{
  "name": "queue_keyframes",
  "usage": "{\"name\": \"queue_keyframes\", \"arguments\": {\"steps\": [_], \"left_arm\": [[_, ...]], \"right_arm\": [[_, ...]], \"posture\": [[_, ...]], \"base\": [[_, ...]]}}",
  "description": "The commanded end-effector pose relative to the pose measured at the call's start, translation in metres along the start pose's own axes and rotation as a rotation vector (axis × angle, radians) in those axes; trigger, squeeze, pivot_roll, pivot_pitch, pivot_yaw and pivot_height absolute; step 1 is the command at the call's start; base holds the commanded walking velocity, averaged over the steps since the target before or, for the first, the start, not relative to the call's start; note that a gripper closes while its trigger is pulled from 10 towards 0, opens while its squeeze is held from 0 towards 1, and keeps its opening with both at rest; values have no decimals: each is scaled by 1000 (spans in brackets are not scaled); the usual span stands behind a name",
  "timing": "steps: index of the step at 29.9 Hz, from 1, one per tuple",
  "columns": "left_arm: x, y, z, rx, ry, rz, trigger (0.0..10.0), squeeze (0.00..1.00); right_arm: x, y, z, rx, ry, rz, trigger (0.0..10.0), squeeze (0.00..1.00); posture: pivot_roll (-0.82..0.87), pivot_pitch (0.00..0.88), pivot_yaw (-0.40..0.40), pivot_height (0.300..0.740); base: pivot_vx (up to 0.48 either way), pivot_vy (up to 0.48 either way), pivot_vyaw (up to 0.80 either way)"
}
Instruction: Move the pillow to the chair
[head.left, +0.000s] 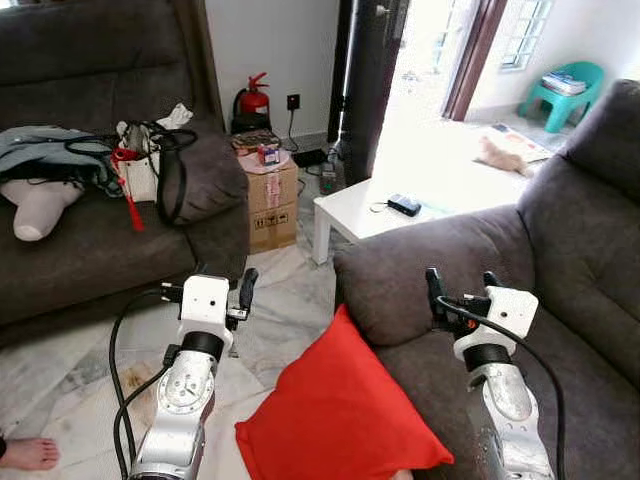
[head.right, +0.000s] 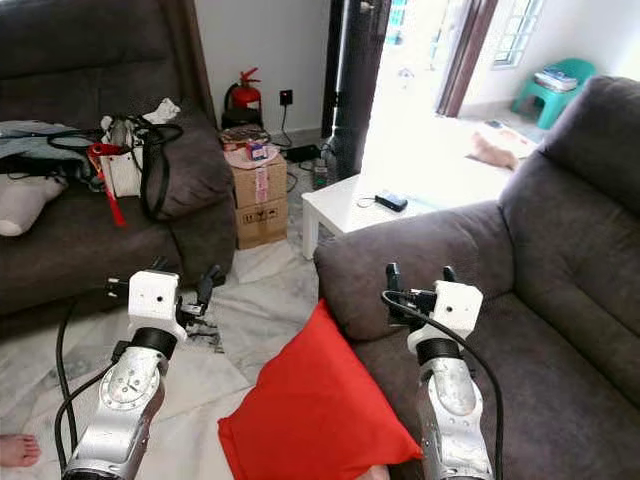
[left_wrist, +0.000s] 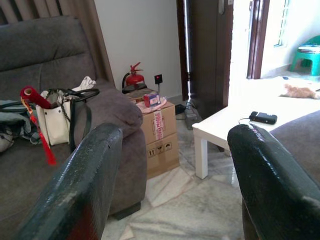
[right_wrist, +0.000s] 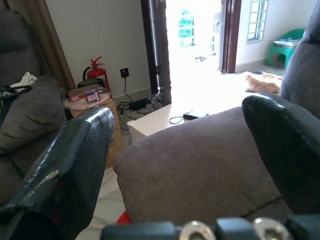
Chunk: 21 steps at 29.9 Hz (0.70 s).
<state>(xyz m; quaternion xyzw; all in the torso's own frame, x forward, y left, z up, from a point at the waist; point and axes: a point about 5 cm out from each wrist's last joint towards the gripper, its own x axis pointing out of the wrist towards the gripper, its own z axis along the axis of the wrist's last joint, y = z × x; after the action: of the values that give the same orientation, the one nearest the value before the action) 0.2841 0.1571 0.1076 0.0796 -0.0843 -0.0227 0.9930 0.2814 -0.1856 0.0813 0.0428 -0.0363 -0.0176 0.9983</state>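
Two empty grippers — left gripper (left_wrist: 172, 165), right gripper (right_wrist: 190, 160) — flank pillow (head.left: 335, 415)

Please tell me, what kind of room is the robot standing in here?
Most likely a home living room. Two grey sofas stand roughly at right angles on a marble floor, a low white table stands between them near an open door, and a red pillow leans against the nearer sofa.

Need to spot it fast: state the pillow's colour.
Plain red; the pillow shows best in the left eye view.
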Motion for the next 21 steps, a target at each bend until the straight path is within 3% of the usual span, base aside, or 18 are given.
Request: {"name": "queue_keyframes", "arguments": {"steps": [1, 21], "left_arm": [[0, 4, 6, 7, -25, 17, 10000, 0], [1, 1, 7, 0, -33, 9, 10000, 0]], "right_arm": [[0, -4, -1, 5, 2, -14, 10000, 0], [4, -4, 3, 20, 1, -16, 10000, 0]], "posture": [[52, 0, -45, 740], [49, 0, -47, 740]], "base": [[0, 0, 0], [0, 0, 0]]}}
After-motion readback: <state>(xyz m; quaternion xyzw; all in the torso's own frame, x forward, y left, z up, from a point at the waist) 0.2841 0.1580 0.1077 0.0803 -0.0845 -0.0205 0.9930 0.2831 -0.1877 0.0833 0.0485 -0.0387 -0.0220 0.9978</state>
